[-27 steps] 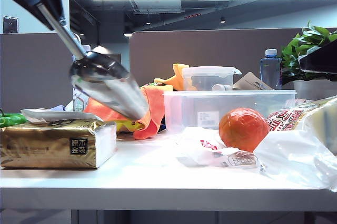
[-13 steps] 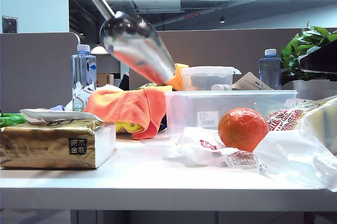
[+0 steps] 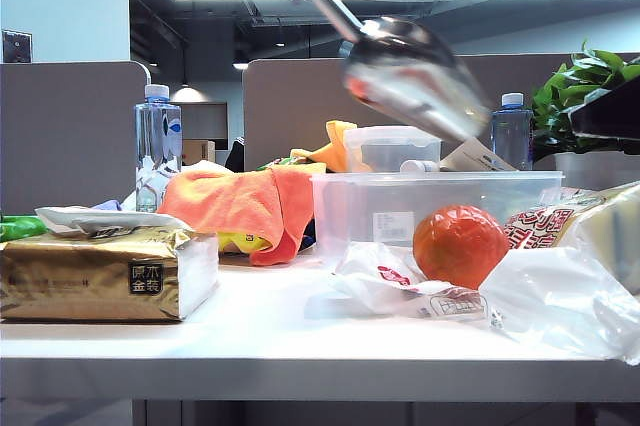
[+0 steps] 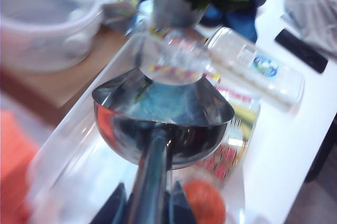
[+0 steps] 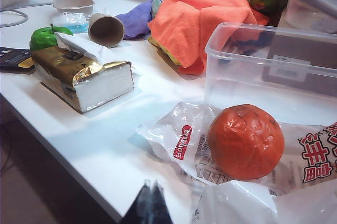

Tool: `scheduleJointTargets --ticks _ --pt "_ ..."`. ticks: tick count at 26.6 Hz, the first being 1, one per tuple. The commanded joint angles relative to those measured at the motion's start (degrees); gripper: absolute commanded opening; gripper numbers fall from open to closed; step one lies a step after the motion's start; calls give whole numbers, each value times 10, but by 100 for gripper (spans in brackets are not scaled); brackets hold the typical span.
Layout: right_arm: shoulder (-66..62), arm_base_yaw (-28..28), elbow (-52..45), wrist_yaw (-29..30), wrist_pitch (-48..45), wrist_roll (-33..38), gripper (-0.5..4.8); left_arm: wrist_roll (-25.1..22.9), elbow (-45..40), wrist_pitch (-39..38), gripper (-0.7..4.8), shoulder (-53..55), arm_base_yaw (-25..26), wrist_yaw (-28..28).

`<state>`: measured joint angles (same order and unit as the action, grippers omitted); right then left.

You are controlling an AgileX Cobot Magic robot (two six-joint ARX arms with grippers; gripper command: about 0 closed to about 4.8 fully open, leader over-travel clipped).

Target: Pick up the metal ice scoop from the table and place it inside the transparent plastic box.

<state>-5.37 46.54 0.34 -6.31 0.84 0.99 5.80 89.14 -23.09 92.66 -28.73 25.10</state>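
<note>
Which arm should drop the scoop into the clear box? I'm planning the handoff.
Left. Its gripper already holds the scoop by the handle, above the box. The right gripper is shut, empty, raised well above the table.

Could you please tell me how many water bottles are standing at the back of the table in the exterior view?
2: one water bottle at the left behind the orange cloth, another at the right beside the plant. Others may be hidden behind clutter.

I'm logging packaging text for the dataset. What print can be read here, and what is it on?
"原木金装": dark label on the gold tissue pack.
"丰": red print on the snack bag.
Red logo on the clear plastic bag: unreadable.
White label on the transparent plastic box: too small.
</note>
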Motion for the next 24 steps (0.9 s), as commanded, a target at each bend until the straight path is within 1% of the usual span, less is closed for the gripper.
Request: scheduleJointTargets --ticks 1,2,3,6,7,9,13,16,18,19,20,21,23,24 --pt "0 -12 1 0 -9 0 -1 43 3 125 -6 58 -3 7" --pt "8 -27 1 0 -6 0 -1 59 3 153 -6 83 -3 7" --pt "15 -40 1 0 -6 0 -1 64 3 164 -6 97 -3 7" --pt "45 -107 1 0 -7 0 -1 67 3 187 -6 140 -3 14" --pt "53 -140 1 0 -9 0 -1 71 3 199 -6 160 -3 24" --pt "52 -183 1 -1 -10 0 -1 82 3 211 -6 186 -5 32" --pt "52 -238 1 -1 -11 0 -1 82 3 231 -6 224 -10 32" --pt "52 -259 1 -2 -11 0 -1 82 4 250 -3 248 -10 17" --pt "52 -263 1 -2 -11 0 -1 81 4 242 100 252 -10 21" --pt "52 -263 1 -2 -10 0 -1 82 4 241 201 252 -10 22" --pt "52 -263 1 -2 -11 0 -1 82 4 241 264 252 -10 25" --pt "52 -263 1 -2 -11 0 -1 82 5 240 354 251 -9 27" --pt "52 -263 1 -2 -11 0 -1 82 6 240 445 249 -8 37" --pt "52 -263 1 -2 -11 0 -1 82 6 239 444 246 -8 42"
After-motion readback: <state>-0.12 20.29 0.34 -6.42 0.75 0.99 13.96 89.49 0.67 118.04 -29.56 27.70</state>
